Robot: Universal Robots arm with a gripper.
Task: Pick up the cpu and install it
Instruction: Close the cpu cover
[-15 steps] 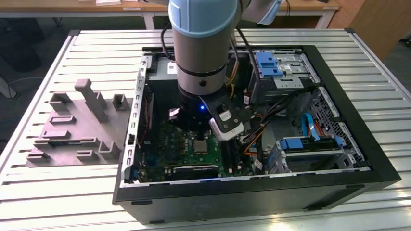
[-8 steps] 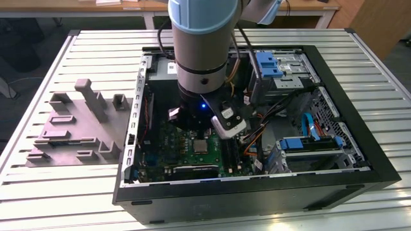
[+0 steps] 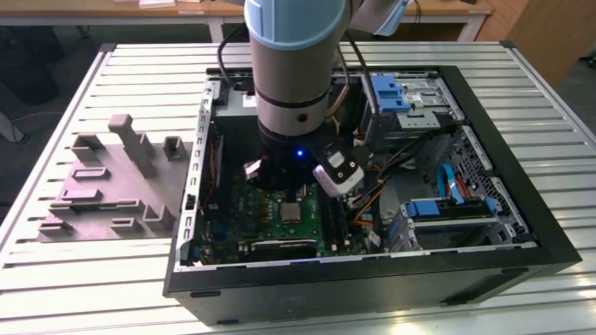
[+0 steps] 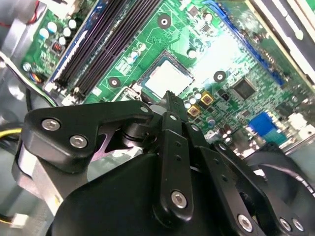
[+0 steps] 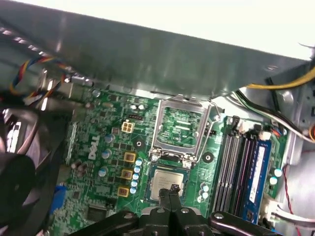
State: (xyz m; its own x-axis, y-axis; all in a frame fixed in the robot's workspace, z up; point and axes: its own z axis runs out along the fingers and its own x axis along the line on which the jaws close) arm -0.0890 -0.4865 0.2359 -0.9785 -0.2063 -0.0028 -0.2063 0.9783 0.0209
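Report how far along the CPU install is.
Done: the cpu sits flat in place on the green board. In hand: nothing; the gripper, shut, is poised at the chip's edge. Left: the socket's metal frame stands open, not clamped down.

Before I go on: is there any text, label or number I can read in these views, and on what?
Motherboard: white lettering beside the capacitors, a logo turned sideways, left unquoted.
cpu: any print on its metal top is too blurred to read.
Board markings in the second wrist view: too small to read.
Grey tray and computer case: no print to be seen.
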